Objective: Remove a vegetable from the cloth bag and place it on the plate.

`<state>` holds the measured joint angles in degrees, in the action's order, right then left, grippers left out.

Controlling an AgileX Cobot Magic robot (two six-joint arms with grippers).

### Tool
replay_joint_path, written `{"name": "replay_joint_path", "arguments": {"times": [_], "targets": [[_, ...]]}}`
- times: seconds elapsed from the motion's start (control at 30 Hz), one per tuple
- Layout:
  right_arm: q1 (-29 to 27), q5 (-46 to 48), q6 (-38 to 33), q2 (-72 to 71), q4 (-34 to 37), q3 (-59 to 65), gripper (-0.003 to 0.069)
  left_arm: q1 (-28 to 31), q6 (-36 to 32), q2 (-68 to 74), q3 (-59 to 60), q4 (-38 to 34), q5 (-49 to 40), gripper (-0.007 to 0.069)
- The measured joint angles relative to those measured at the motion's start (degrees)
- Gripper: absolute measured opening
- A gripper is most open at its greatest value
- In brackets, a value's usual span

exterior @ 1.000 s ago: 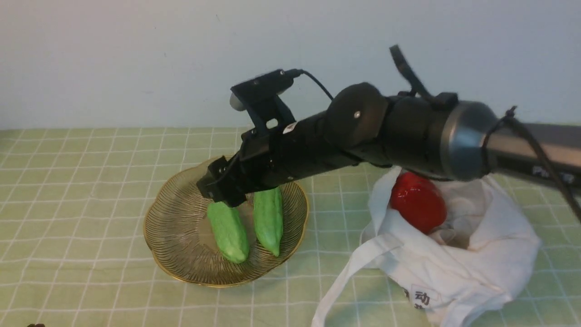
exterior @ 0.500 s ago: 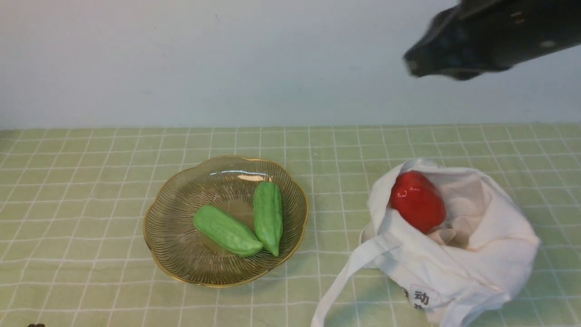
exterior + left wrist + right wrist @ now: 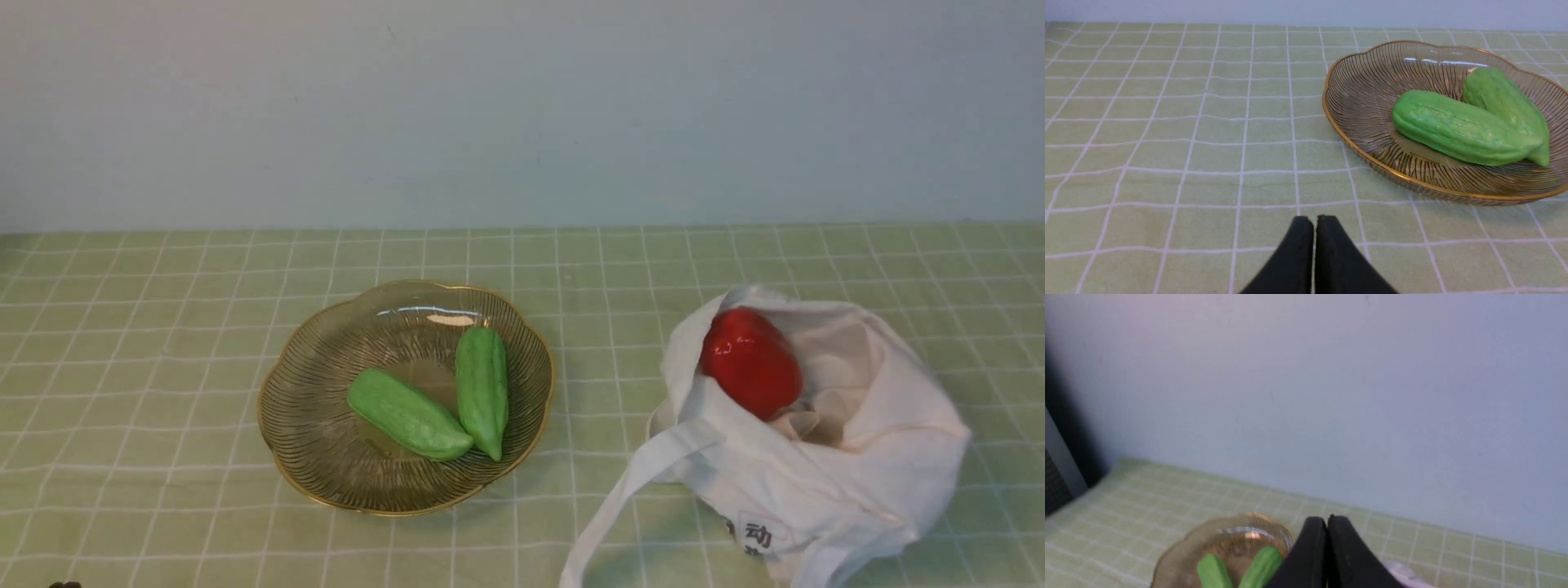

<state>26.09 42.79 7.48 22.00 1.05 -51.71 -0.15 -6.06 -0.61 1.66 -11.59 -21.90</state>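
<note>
A pale green cloth with a white grid covers the tabletop (image 3: 163, 490), which runs back to a plain light wall (image 3: 522, 114). Left of centre sits the plate (image 3: 287, 457), its scalloped gold rim standing apart from the wall line. Two gourds lie in it: the left gourd (image 3: 408, 415) lies slantwise and the right gourd (image 3: 482, 390) points nearly toward the wall, and their near ends touch. To the right, a strip of bare cloth away from the plate, slumps the cloth bag (image 3: 857, 482). Its mouth is open, a red pepper (image 3: 751, 362) rests inside against the fabric, and a strap (image 3: 629, 498) trails toward the front edge of the view, where the bag's printed label (image 3: 755, 535) is cut off. A broad stretch of checked cloth spreads left of the plate and behind both things. The left fingers (image 3: 1298, 253) are pressed together with nothing between them, low over the cloth, near the plate. The right fingers (image 3: 1312, 551) are likewise closed on nothing, held high and well away from the plate in a blurred view.
</note>
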Motion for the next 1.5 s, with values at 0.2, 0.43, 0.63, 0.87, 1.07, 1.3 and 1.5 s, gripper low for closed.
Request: {"name": "replay_joint_path", "arguments": {"times": [0.2,0.43,0.63,0.87,1.07,1.3,1.5], "targets": [[0.0,-5.9,1.6,-12.7,2.8,18.1,-0.0012,0.0,0.0,0.0,0.0,0.0,0.0,-0.0005],[0.0,-9.7,1.6,-19.2,3.5,27.4,-0.0012,0.0,0.0,0.0,0.0,0.0,0.0,-0.0005],[0.0,-13.9,0.7,-19.3,1.2,32.8,-0.0012,0.0,0.0,0.0,0.0,0.0,0.0,-0.0005],[-10.9,-20.4,-1.6,-22.7,-3.4,45.0,-0.0012,0.0,0.0,0.0,0.0,0.0,0.0,-0.0005],[-15.7,-20.5,-5.0,-22.7,-3.3,52.9,-0.0012,0.0,0.0,0.0,0.0,0.0,0.0,-0.0005],[-18.5,-20.6,-5.6,-22.7,-2.7,52.8,-0.0012,0.0,0.0,0.0,0.0,0.0,0.0,-0.0005],[-22.5,-20.6,-5.7,-22.7,-2.7,52.9,-0.0012,0.0,0.0,0.0,0.0,0.0,0.0,-0.0005]]}}
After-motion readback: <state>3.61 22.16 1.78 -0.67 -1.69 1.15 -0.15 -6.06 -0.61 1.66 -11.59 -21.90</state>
